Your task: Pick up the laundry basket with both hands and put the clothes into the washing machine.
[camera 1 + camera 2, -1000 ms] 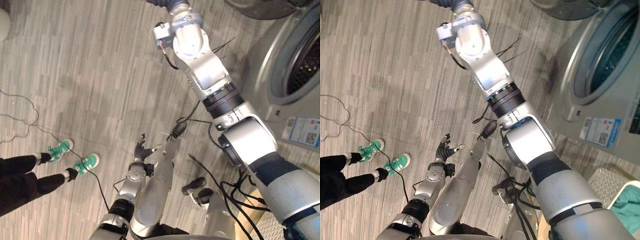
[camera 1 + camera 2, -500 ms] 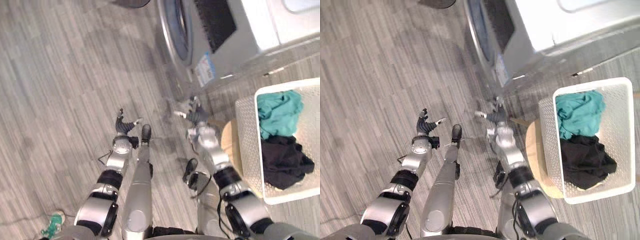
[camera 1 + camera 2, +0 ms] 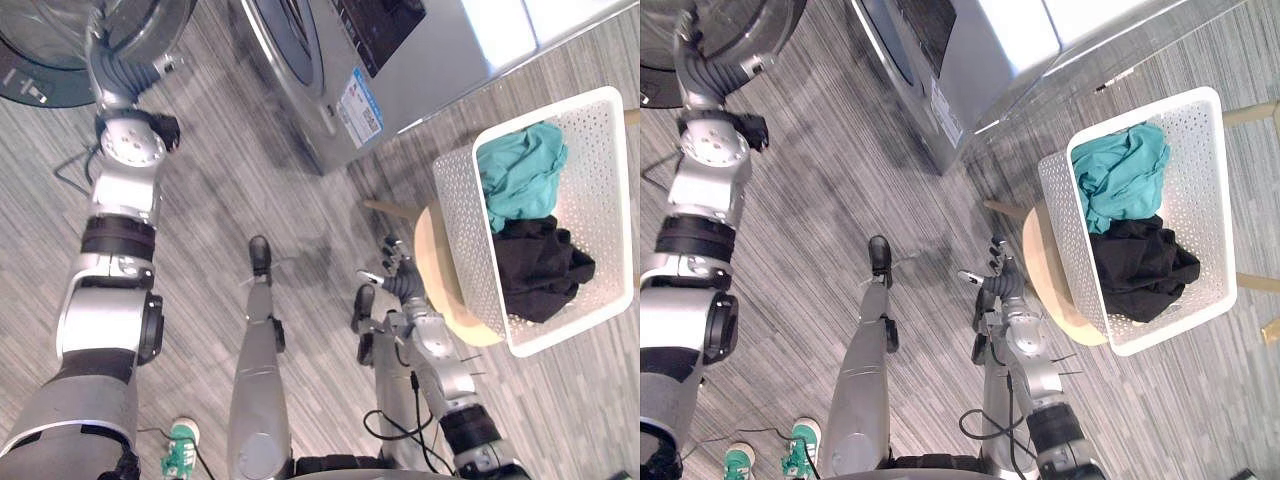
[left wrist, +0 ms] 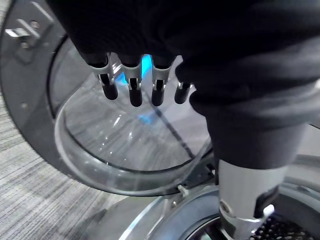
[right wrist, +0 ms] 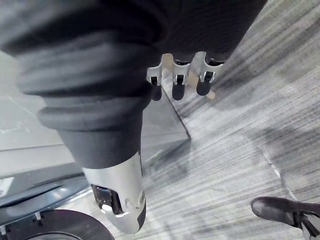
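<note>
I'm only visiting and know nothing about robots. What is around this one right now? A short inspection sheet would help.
Surface: grey wood-look floor.
Job's things: white laundry basket on a round wooden stool, holding a teal garment and a black garment; washing machine with its door open.
Clutter: nothing seen.
Hands: left hand open, raised by the door's glass; right hand open, beside the stool, not on the basket.
Cables: black cables beside the right arm and on the floor near the green shoes.
Surroundings: a person's green shoes on the floor.
</note>
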Available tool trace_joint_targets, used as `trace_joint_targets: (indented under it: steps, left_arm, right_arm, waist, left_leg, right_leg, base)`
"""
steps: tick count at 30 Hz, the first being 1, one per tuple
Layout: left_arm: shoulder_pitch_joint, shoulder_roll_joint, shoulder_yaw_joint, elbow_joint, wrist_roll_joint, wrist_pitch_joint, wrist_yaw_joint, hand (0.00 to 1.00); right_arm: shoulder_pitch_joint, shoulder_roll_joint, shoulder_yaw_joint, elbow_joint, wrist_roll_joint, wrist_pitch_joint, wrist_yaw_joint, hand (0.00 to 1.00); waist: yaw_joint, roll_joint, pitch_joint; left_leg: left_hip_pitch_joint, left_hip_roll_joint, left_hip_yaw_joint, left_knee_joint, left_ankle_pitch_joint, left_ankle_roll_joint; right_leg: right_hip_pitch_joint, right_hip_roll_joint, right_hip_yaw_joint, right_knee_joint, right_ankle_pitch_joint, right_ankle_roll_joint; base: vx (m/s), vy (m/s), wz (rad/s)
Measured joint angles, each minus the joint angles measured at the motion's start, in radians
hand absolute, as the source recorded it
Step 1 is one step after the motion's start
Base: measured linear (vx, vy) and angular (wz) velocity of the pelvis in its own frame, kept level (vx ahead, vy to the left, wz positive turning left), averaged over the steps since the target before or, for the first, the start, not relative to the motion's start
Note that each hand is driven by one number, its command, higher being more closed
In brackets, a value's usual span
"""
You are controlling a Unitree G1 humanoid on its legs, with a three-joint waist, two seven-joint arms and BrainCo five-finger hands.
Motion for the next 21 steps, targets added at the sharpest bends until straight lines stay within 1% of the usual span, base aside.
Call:
trace_joint_targets:
  steps: [1, 3, 4, 5, 6, 7, 9, 12, 15, 17, 19, 20, 21]
  left_arm:
    - [-0.003, 0.006, 0.019, -0.009, 0.009, 0.002, 0.000, 0.00]
    - [0.000, 0.009, 0.064, -0.010, 0.020, 0.024, 0.002, 0.00]
    - [0.001, 0.009, 0.073, -0.010, 0.023, 0.034, 0.003, 0.00]
    - [0.001, 0.010, 0.136, -0.010, 0.027, 0.054, 0.004, 0.00]
    - [0.003, 0.015, 0.161, -0.010, 0.027, 0.060, 0.006, 0.00]
    - [0.009, 0.024, 0.182, -0.010, 0.027, 0.064, 0.010, 0.00]
    - [0.043, 0.069, 0.241, -0.010, 0.026, 0.079, 0.024, 0.00]
    - [0.103, 0.108, 0.312, -0.011, 0.027, 0.082, 0.031, 0.00]
    - [0.164, 0.111, 0.356, -0.013, 0.027, 0.082, 0.043, 0.00]
    - [0.247, 0.101, 0.370, -0.038, 0.026, 0.078, 0.044, 0.00]
    - [0.343, 0.066, 0.376, -0.076, 0.016, 0.068, 0.043, 0.00]
    - [0.446, 0.009, 0.385, -0.146, -0.013, 0.058, 0.041, 0.00]
    - [0.493, -0.021, 0.385, -0.177, -0.016, 0.049, 0.041, 0.00]
  right_arm:
    - [0.010, 0.001, 0.000, -0.022, 0.000, -0.005, 0.000, 0.00]
    - [0.034, 0.001, 0.000, -0.067, 0.001, -0.023, 0.003, 0.00]
    - [0.041, 0.001, 0.000, -0.078, 0.001, -0.023, 0.004, 0.00]
    - [0.065, 0.000, 0.001, -0.118, 0.001, -0.024, 0.008, 0.00]
    - [0.073, -0.001, 0.001, -0.133, 0.001, -0.024, 0.011, 0.00]
    - [0.078, -0.001, 0.002, -0.142, 0.001, -0.027, 0.016, 0.00]
    - [0.091, -0.001, 0.007, -0.169, 0.002, -0.041, 0.019, 0.00]
    - [0.093, -0.001, 0.010, -0.179, 0.011, -0.062, 0.021, 0.00]
    - [0.093, 0.000, 0.021, -0.192, 0.009, -0.062, 0.020, 0.00]
    - [0.091, 0.001, 0.027, -0.225, 0.005, -0.063, 0.018, 0.00]
    - [0.091, -0.001, 0.027, -0.249, -0.013, -0.063, 0.015, 0.00]
    - [0.092, -0.001, 0.024, -0.263, -0.027, -0.061, 0.011, 0.00]
    - [0.094, -0.001, 0.023, -0.271, -0.031, -0.060, 0.008, 0.00]
  waist:
    - [0.000, -0.002, -0.001]
    - [0.003, -0.004, 0.000]
    - [0.005, -0.004, 0.000]
    - [0.013, -0.005, 0.000]
    - [0.016, -0.005, 0.000]
    - [0.016, -0.005, 0.000]
    - [0.016, -0.005, 0.000]
    - [0.018, -0.006, 0.000]
    - [0.018, -0.006, 0.000]
    - [0.019, -0.006, -0.001]
    - [0.024, -0.005, 0.000]
    - [0.025, -0.004, -0.001]
    - [0.025, -0.004, -0.001]
  left_leg:
    - [-0.009, 0.004, 0.003, 0.003, 0.000, 0.000]
    - [-0.017, 0.013, 0.011, 0.005, 0.000, -0.001]
    - [-0.016, 0.016, 0.012, 0.006, -0.001, -0.001]
    - [-0.017, 0.023, 0.019, 0.006, -0.004, -0.004]
    - [-0.017, 0.027, 0.024, 0.006, -0.005, -0.003]
    - [-0.018, 0.031, 0.028, 0.006, -0.005, -0.002]
    - [-0.018, 0.036, 0.033, 0.006, -0.003, -0.005]
    - [-0.016, 0.037, 0.047, 0.018, -0.003, -0.005]
    - [-0.009, 0.037, 0.065, 0.042, -0.004, -0.004]
    - [0.003, 0.040, 0.070, 0.065, -0.020, 0.000]
    - [0.026, 0.040, 0.080, 0.079, -0.033, 0.001]
    - [0.048, 0.037, 0.079, 0.097, -0.043, 0.003]
    - [0.060, 0.037, 0.079, 0.104, -0.051, 0.001]
  right_leg:
    - [-0.006, 0.005, 0.003, -0.007, 0.006, 0.000]
    - [-0.010, 0.015, 0.011, -0.017, 0.015, -0.004]
    - [-0.010, 0.018, 0.011, -0.017, 0.016, -0.006]
    - [-0.014, 0.023, 0.011, -0.017, 0.017, -0.007]
    - [-0.017, 0.023, 0.013, -0.015, 0.018, -0.009]
    - [-0.020, 0.023, 0.014, -0.014, 0.018, -0.009]
    - [-0.024, 0.025, 0.018, -0.012, 0.018, -0.009]
    - [-0.020, 0.025, 0.022, -0.009, 0.018, -0.009]
    - [0.002, 0.023, 0.020, -0.008, 0.018, -0.010]
    - [0.021, 0.022, 0.017, 0.002, 0.010, -0.016]
    - [0.038, 0.021, 0.015, 0.020, 0.000, -0.017]
    - [0.067, 0.019, 0.013, 0.027, -0.005, -0.017]
    - [0.082, 0.018, 0.013, 0.028, -0.010, -0.017]
  base:
    - [0.03, 0.016, -0.17]
    - [0.02, 0.014, -0.16]
    - [0.01, -0.006, -0.14]
    - [0.01, -0.007, -0.13]
    - [0.01, 0.000, -0.13]
    - [0.01, 0.002, -0.09]
    - [0.02, -0.007, -0.08]
    - [0.04, -0.004, -0.01]
    - [0.04, 0.005, 0.09]
    - [0.01, 0.002, 0.06]
    - [-0.01, -0.008, 0.02]
    - [-0.01, -0.013, 0.06]
    - [-0.02, -0.001, 0.10]
